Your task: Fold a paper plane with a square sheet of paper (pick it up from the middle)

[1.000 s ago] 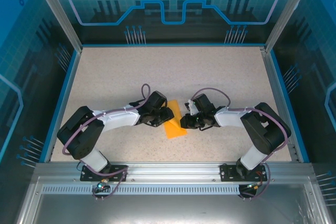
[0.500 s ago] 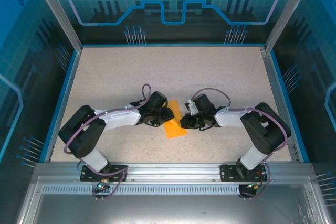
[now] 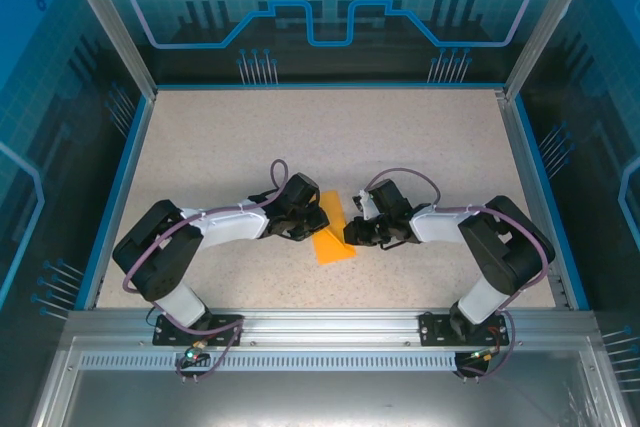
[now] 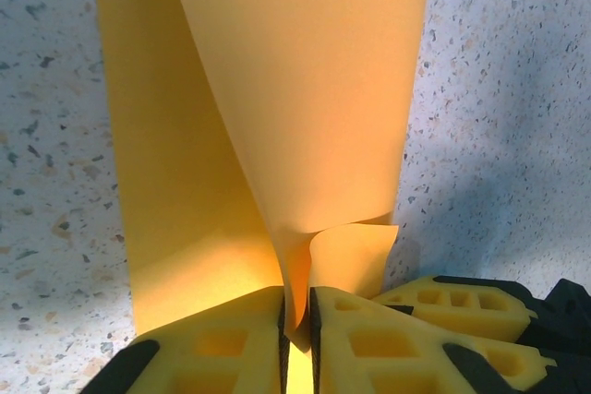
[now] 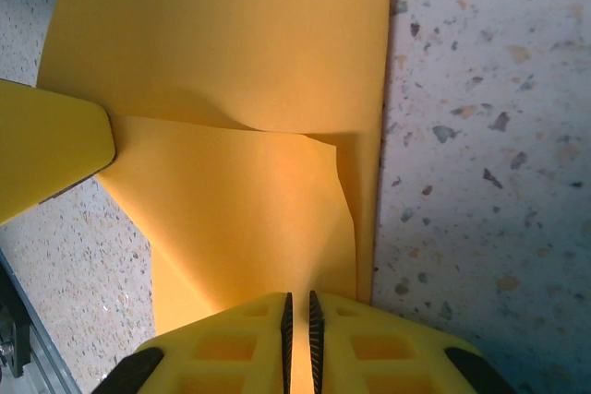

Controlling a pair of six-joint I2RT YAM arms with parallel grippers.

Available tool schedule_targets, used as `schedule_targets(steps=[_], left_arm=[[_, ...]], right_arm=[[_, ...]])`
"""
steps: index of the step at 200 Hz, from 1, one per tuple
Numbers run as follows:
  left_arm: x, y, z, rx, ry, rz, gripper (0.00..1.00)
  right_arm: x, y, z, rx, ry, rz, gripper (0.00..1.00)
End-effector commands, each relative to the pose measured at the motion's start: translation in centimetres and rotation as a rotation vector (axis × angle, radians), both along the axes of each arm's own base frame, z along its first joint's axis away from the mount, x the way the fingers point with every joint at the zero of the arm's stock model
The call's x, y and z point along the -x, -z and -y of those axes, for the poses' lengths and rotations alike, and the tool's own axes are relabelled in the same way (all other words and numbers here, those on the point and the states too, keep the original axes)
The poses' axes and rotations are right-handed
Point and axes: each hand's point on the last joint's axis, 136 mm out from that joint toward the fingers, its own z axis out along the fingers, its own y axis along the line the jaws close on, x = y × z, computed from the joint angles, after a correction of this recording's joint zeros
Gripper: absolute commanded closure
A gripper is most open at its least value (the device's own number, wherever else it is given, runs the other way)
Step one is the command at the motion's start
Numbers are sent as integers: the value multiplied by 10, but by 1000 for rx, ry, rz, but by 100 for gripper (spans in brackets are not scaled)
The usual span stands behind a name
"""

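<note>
We see the orange paper (image 3: pixel 333 239) lying on the speckled table (image 3: pixel 420 147), near the front middle and between the two arms. It looks folded into a narrower strip, with one layer lifting off the other. The change is on our left side. The left gripper (image 4: pixel 297 309), whose jaws stood a good deal wider a second ago, has brought them down to a slit on a raised edge of the paper, which curls up and runs in between them. The right gripper (image 5: pixel 297 306) has not changed: its jaws are just as narrow, resting over the paper with none of it between them. Only the left jaws now have the paper between them, so we judge that grasp complete and the flap ready to be lifted or drawn across for the next fold. The paper buckles near the left pinch, so we reckon uneven pulling could skew the crease or tear it. There is no dart shape yet, and most of the folding remains.
</note>
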Motion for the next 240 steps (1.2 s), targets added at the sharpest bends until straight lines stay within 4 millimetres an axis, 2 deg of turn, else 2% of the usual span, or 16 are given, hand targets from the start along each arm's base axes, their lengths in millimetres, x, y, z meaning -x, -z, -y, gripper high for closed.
schedule_targets(steps=[1,26,48,96,127,141,168,205,240], left_arm=[[10,0,-4,-10,16,-15,87],[10,-4,-5,-9,15,-8,90],[8,-11,-3,7,15,6,92],[5,-33,3,64,21,42,97],[3,-55,5,118,26,75,100],[1,-68,5,146,30,94,100],[-2,-92,4,200,41,133,100],[-9,-118,2,299,18,164,100],[-15,-142,4,357,24,197,100]], right_arm=[[1,3,11,23,34,-20,83],[-2,-10,10,-6,42,-4,82],[-5,-24,11,-45,62,9,76],[-5,-52,11,-174,106,-2,52],[-1,-55,12,-259,150,-55,38],[0,-54,13,-303,183,-92,33],[-5,-65,10,-418,253,-123,26],[-17,-98,1,-604,325,-147,21],[-22,-119,-7,-689,355,-181,16]])
